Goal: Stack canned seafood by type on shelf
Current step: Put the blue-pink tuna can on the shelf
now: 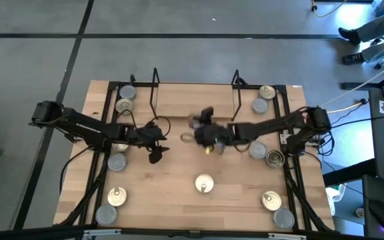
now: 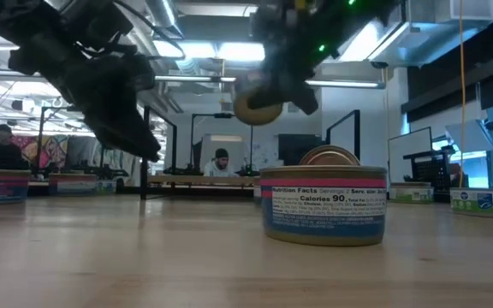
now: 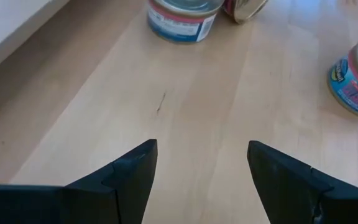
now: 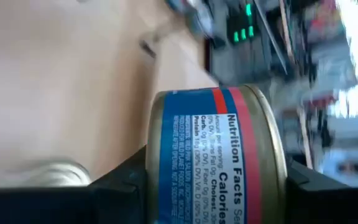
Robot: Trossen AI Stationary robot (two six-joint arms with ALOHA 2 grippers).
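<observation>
- Right gripper [image 4: 216, 180] is carrying a tin [image 4: 219, 155], jaws clamped on it, above the surface near the shelf [image 1: 195, 93].
- Left gripper [image 3: 202, 168] is hovering, jaws wide, empty.
- Next: placing it on the empty shelf.

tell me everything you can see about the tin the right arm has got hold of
The tin is a short round can with a blue paper label, a red and pink band near one rim, and white nutrition text. Its ends look like bare metal. The right pincer grips it across its flat ends, one dark finger on each side. In the low view it hangs in the air, tilted, touching nothing else. From above it sits just in front of the shelf.
</observation>
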